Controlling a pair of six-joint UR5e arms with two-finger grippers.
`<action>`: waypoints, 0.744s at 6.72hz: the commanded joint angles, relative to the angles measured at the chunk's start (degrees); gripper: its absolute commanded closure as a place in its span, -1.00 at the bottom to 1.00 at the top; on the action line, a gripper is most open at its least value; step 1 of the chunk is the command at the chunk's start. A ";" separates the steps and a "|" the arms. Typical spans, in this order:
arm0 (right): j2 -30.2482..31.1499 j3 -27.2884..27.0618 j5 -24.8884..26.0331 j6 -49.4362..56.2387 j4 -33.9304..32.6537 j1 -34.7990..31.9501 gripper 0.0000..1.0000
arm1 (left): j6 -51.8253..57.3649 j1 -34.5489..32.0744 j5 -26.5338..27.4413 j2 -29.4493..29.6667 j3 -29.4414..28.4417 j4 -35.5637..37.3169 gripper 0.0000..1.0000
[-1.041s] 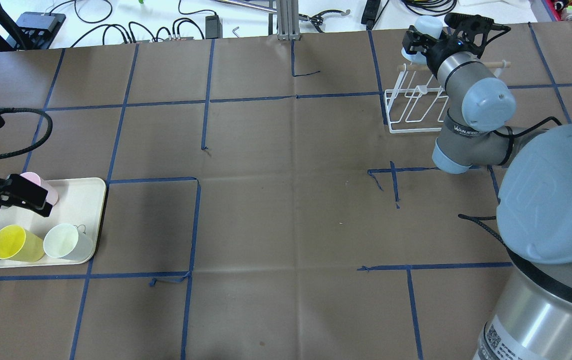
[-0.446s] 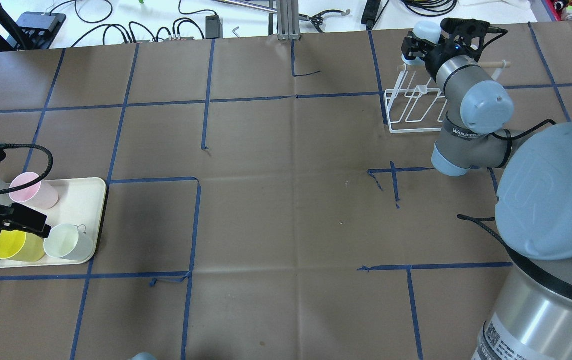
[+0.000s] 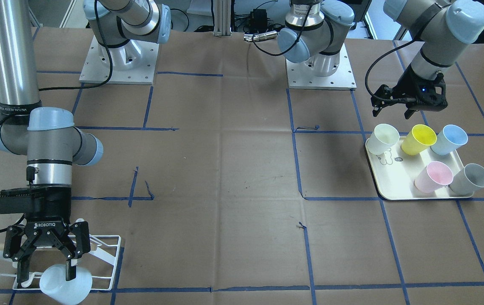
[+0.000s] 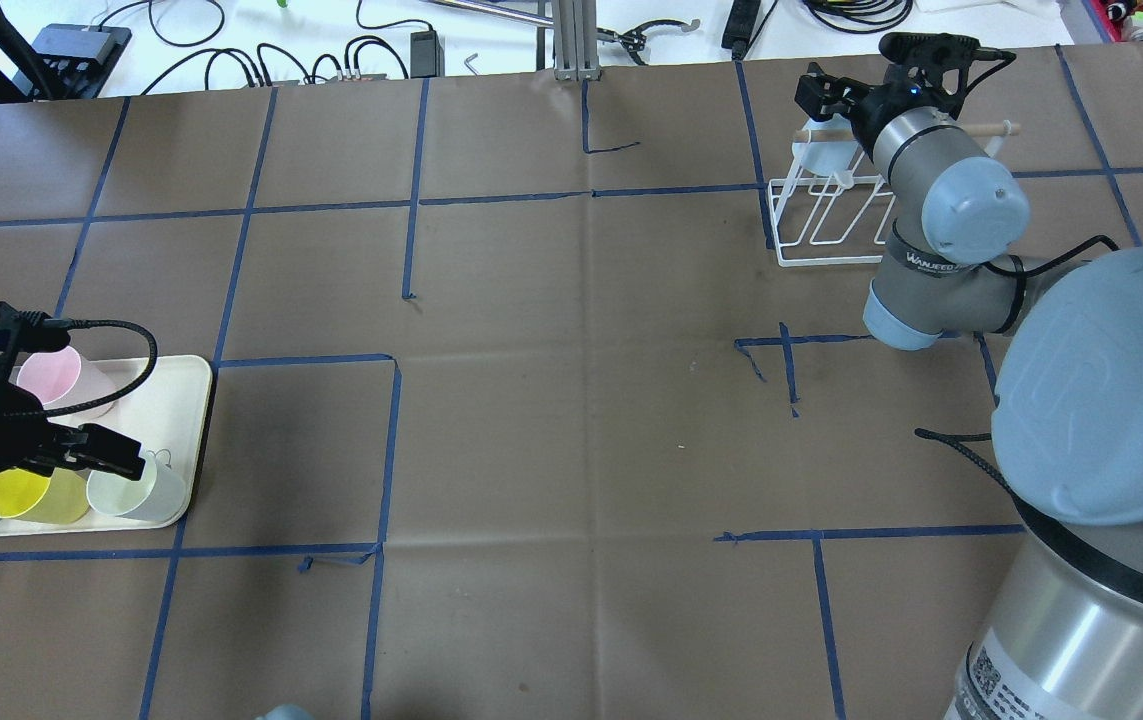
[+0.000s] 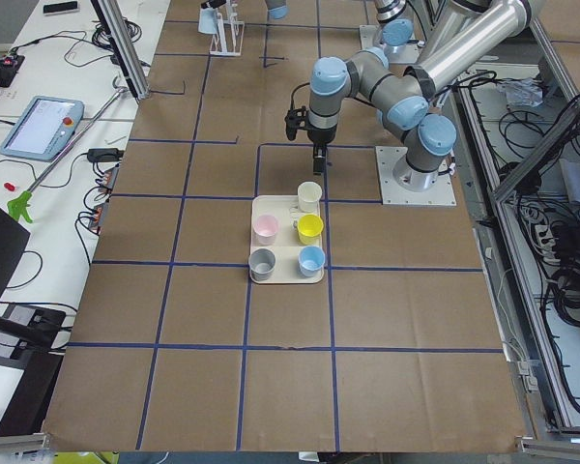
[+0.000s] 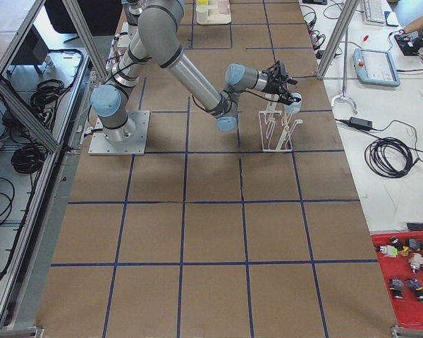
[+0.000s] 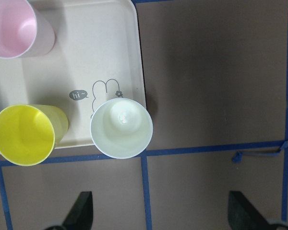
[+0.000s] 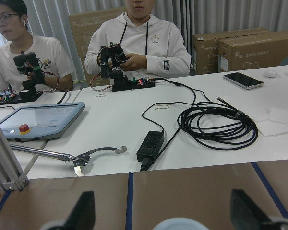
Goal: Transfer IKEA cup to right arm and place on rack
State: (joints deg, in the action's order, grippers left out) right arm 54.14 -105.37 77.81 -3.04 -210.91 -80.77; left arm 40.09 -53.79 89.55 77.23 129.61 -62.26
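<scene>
The desk (image 4: pixel 571 400) holds two separate scenes, and most of the risk lies at the far corner. There the right arm (image 4: pixel 941 200) reaches over the rack (image 4: pixel 831 230).

The rack is thin wire and looks light. If a finger hooks a prong or the dowel (image 4: pixel 981 128) as the arm withdraws, the whole rack could drag or tip.

At the other end, five cups crowd the tray (image 3: pixel 398 186). The left claw (image 3: pixel 392 111) hangs above its near edge with fingers spread and holding nothing. In its wrist view the white cup (image 7: pixel 121 128) sits ahead of the fingers, with the yellow one (image 7: pixel 23 135) close beside it. A drop that is slightly off could clip a rim and knock one cup into the next.

The pale blue cup (image 3: pixel 62 288) is the task's thing. It lies tilted at the rack's end farthest from the robot, under the dowel's tip. I cannot tell whether a prong is actually inside it. If none is, the smooth plastic is likely to slide off and roll toward the operators' side.

The right claw (image 3: pixel 46 275) is released, with its fingers wide above the cup. Neither finger looks to be touching the cup's wall. A sideways exit could flick the cup loose, so lifting straight away looks safer.
</scene>
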 commanded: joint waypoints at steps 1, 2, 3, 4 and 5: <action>2.97 0.17 -0.02 -0.47 0.24 0.00 -1.00 | -0.01 0.00 -0.07 4.31 4.67 9.49 -0.97; 5.60 -0.09 -0.11 -0.38 0.24 -0.08 -1.00 | -0.10 0.00 -0.16 6.33 5.30 10.66 -0.97; 8.24 -0.27 -0.11 -0.38 0.41 -0.35 -1.00 | -0.01 0.00 -0.08 7.13 5.91 10.93 -0.97; 10.96 -0.36 -0.11 -0.30 4.85 -0.87 -1.00 | -0.01 0.00 0.01 7.23 6.27 10.76 -0.98; 14.03 -0.27 -0.03 -0.38 9.94 -1.05 -1.00 | 0.08 0.00 0.36 7.40 6.27 10.85 -0.98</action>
State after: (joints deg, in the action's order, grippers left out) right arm 64.65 -105.64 77.72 -3.39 -206.15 -81.50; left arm 40.09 -53.79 89.62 84.32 135.67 -51.54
